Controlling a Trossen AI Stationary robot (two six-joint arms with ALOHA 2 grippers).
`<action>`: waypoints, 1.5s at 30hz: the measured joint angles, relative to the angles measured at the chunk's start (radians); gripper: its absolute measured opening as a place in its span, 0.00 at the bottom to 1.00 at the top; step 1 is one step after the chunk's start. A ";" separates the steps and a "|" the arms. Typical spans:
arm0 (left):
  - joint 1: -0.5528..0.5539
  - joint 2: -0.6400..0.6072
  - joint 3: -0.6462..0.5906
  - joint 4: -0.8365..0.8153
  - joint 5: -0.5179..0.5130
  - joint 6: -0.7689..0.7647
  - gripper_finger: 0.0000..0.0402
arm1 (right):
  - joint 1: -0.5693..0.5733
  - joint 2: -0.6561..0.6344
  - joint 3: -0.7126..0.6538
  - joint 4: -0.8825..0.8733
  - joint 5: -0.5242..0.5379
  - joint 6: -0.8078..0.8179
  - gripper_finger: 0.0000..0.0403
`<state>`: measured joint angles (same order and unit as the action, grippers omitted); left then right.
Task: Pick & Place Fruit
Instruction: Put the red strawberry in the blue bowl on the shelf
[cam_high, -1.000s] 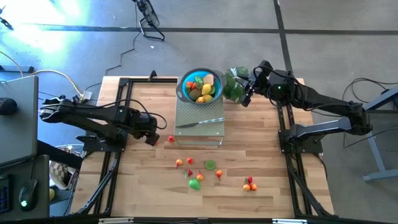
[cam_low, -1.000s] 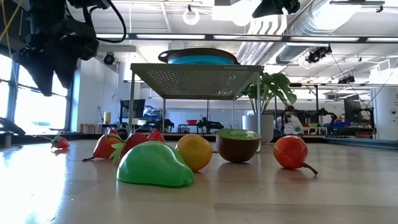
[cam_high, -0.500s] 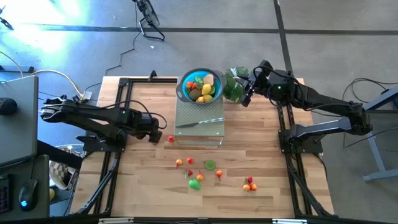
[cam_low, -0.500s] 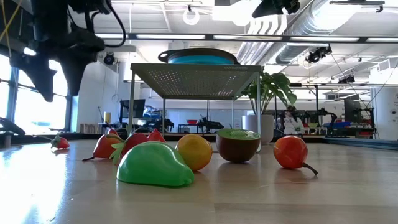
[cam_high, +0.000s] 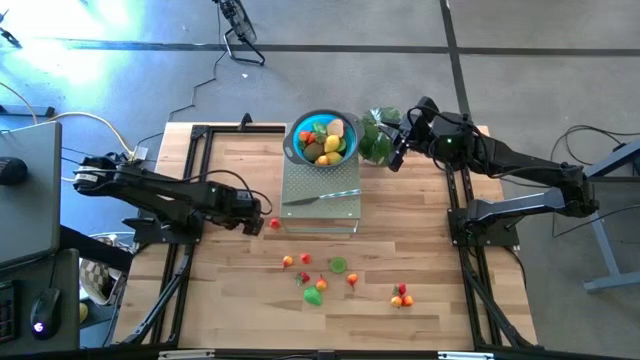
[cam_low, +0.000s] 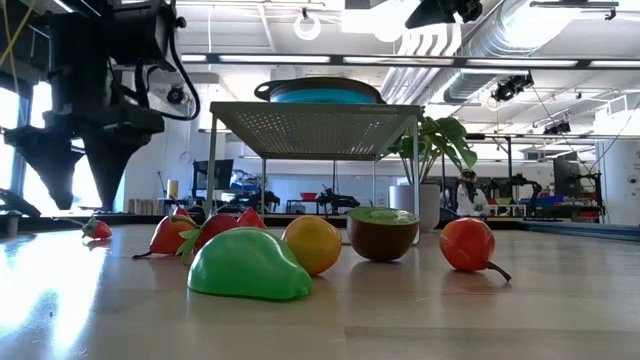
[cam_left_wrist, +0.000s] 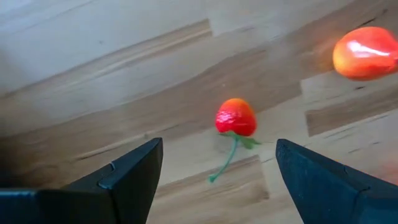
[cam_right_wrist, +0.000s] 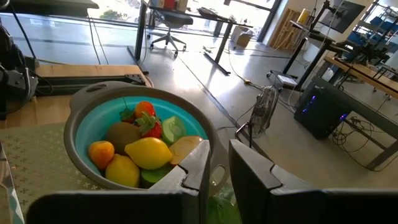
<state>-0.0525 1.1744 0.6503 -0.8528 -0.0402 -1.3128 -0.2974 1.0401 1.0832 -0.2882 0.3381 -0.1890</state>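
Pale wooden bench (cam_high: 420, 250) carries scattered toy fruit. Left gripper (cam_high: 262, 224) hovers spread wide, empty, over a small red stemmed strawberry (cam_left_wrist: 236, 117) — approach step; next: lower, then close. Right gripper (cam_high: 397, 158) waits near-shut beside the blue bowl (cam_high: 298, 146).

Blue bowl (cam_right_wrist: 81, 124) holds fruit (cam_right_wrist: 146, 152) beyond the nearly closed pincer (cam_right_wrist: 217, 165).

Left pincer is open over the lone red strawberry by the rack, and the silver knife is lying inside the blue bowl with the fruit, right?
Not quite. The left pincer is open over the strawberry, but the knife is not in the blue bowl. The high view shows it lying on the perforated rack, in front of the bowl; only fruit sits in the bowl.
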 joint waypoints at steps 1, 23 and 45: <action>0.000 0.004 0.000 0.001 -0.009 0.004 0.76 | 0.000 0.000 0.000 0.000 0.000 0.000 0.13; 0.000 0.212 0.004 0.150 -0.007 -0.002 0.76 | 0.000 0.000 0.000 -0.002 0.000 0.007 0.13; 0.000 0.213 0.002 0.134 0.025 -0.027 0.30 | 0.000 0.000 0.000 -0.005 0.000 0.007 0.13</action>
<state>-0.0525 1.3876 0.6521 -0.7190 -0.0150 -1.3397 -0.2977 1.0401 1.0832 -0.2928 0.3382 -0.1822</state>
